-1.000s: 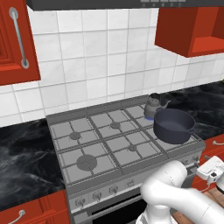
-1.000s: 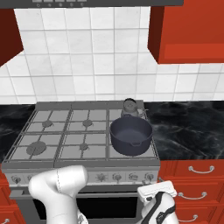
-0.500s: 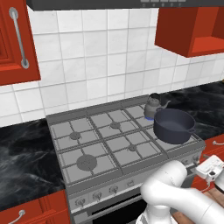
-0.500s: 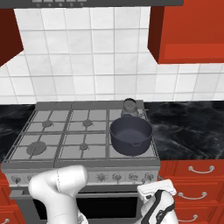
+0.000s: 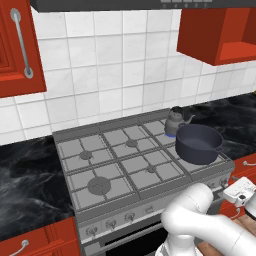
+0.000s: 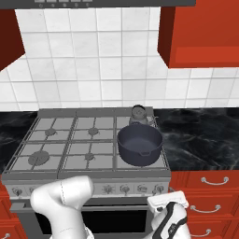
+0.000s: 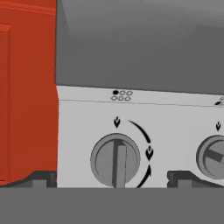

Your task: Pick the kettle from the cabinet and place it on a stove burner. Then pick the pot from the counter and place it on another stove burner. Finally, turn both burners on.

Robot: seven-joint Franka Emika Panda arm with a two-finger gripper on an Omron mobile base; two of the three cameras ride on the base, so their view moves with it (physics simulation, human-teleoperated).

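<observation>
The kettle [image 5: 176, 120] stood on the stove [image 5: 100, 170] at the rear right burner, upright, spout pointing toward 3 o'clock in the left base view. In the right base view the kettle [image 6: 138, 115] sat at 12 o'clock from the pot [image 6: 139, 145], just beside its far rim. The pot [image 5: 198, 144] occupied the front right burner, upright and lidless, with its loop handles on the rim. The remaining burners carried nothing.

The cabinet [image 5: 220, 37] hung at the upper right of the left base view, its open niche facing the room. In the right base view the cabinet [image 6: 200, 32] appeared at 1 o'clock from the pot. The desk [image 6: 200, 135] — black marble with white veins — extended at 3 o'clock from the stove, above red drawers [image 6: 210, 186].

The gripper [image 7: 111, 186] was low, in front of the stove's control panel [image 7: 175, 118]. The jaws were released, spread wide, grasping nothing; the two dark fingertips [image 7: 39, 178] flanked a round grey knob [image 7: 115, 160]. The knob's bar stood vertical, under a small flame mark at 12 o'clock. A second knob [image 7: 212, 157] sat at 3 o'clock from the first — partly cut off by the frame edge. A red panel [image 7: 26, 96] bordered the control panel at 9 o'clock.
</observation>
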